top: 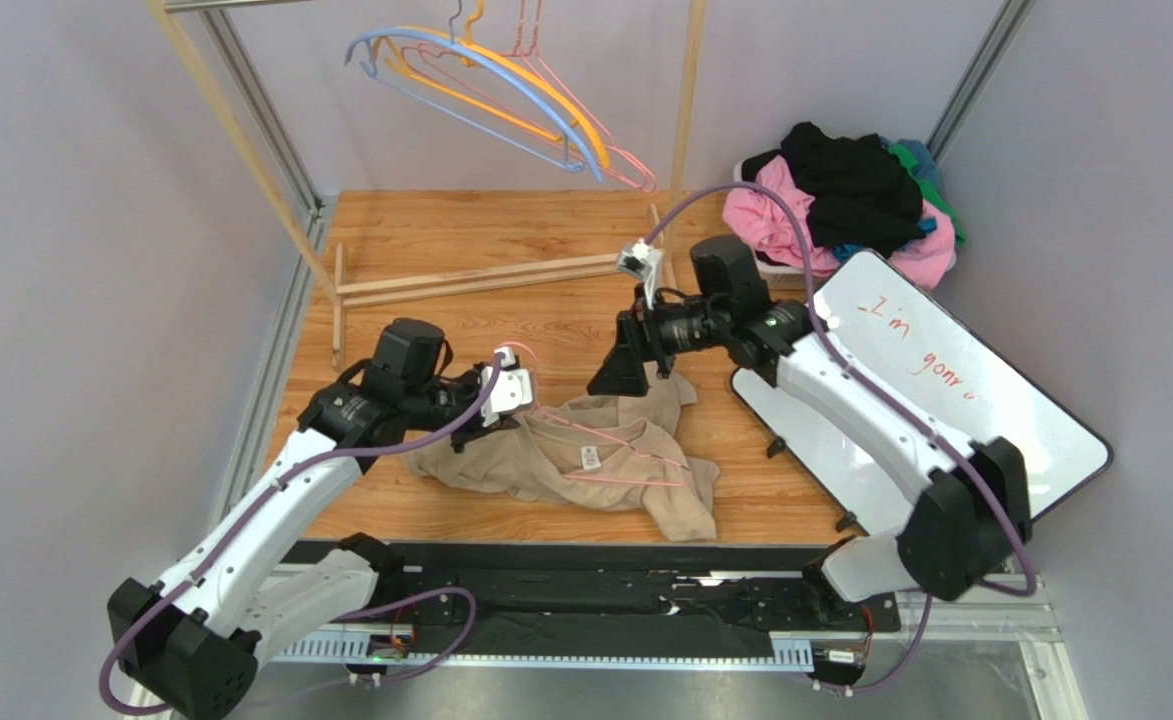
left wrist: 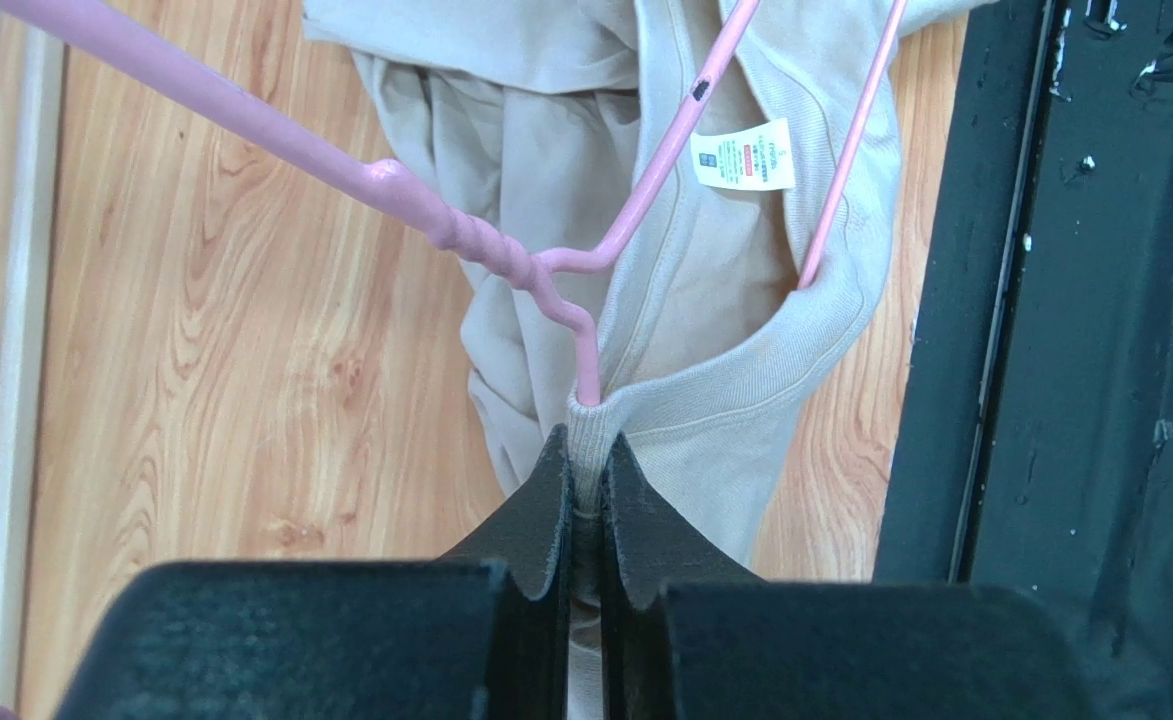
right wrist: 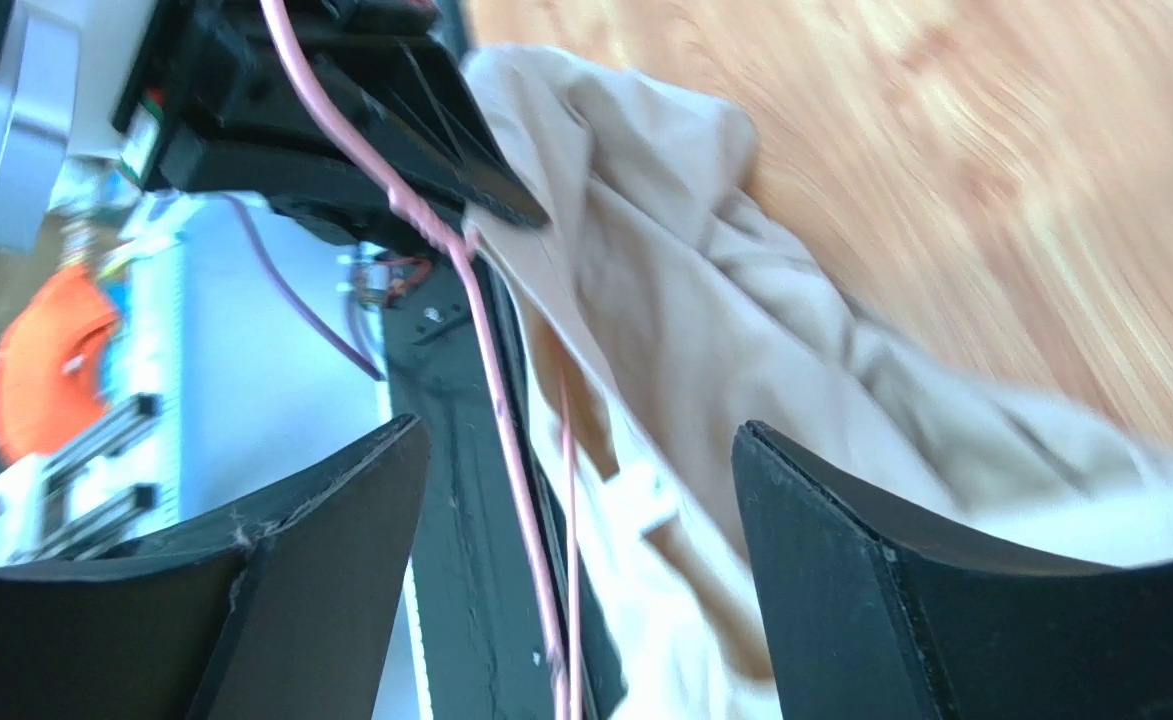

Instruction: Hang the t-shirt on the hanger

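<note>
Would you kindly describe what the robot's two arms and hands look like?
Both the left arm and right arm have white shells with black joints and bases. A lavender cable loops along each. The left hand and right hand are black, each with two wedge-shaped fingers.

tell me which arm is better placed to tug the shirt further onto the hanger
Probably the right. The right hand is open and free just above the t-shirt, while the left hand is shut on its collar beside the hanger.
</note>
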You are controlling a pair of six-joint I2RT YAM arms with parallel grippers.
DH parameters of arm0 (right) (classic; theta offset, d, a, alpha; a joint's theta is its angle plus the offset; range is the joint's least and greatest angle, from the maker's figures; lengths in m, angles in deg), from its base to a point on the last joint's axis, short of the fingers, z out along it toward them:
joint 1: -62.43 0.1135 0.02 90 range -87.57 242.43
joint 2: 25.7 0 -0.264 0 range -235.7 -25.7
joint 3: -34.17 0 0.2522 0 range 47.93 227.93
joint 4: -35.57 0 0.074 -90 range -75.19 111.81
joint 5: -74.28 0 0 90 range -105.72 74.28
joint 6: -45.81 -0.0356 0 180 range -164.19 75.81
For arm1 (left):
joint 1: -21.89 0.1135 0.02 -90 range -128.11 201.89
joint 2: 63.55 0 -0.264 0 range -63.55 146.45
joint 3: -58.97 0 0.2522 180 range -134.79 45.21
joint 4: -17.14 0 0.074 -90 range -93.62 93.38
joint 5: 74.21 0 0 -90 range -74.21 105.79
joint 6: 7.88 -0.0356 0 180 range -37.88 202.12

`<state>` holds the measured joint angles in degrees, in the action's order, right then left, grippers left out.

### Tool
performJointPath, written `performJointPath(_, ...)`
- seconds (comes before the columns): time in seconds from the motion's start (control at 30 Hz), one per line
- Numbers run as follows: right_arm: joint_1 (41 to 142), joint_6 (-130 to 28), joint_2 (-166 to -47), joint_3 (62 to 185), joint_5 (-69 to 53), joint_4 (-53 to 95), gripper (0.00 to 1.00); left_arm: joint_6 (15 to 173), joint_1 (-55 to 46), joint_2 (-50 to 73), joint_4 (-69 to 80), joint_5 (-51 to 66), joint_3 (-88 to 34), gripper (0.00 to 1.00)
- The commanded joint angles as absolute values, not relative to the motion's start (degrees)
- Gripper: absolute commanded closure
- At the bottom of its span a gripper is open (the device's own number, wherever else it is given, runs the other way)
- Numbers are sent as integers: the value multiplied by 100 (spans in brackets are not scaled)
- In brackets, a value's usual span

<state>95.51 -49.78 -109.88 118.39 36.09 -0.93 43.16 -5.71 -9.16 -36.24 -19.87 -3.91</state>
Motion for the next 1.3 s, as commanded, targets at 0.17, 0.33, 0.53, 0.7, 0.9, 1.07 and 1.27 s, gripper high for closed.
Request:
performJointPath(0.17,9759,-4437,-10768,11534,846,-1958,23,3976,-870,-1107,-3599,-1902,-471,100)
performJointPath(0.33,10013,-4489,-11235,11728,538,-2337,26,4054,-993,-1178,-3591,-1735,-524,100)
performJointPath(0.53,10119,-4445,-11534,11737,169,-2609,39,4204,-1002,-1336,-3582,-1507,-498,100)
performJointPath(0.7,10023,-4243,-11325,11571,98,-2917,76,4563,-967,-1687,-3582,-1348,-410,100)
performJointPath(0.9,9532,-4112,-10806,11140,89,-2996,100,5214,-370,-2373,-3038,-1296,-111,100)
performJointPath(1.07,9267,-4024,-10270,10893,116,-2987,100,5250,-237,-2435,-2765,-707,100,100)
performJointPath(1.27,8977,-3927,-9786,10972,546,-3084,100,4951,-237,-2128,-2730,-250,126,100)
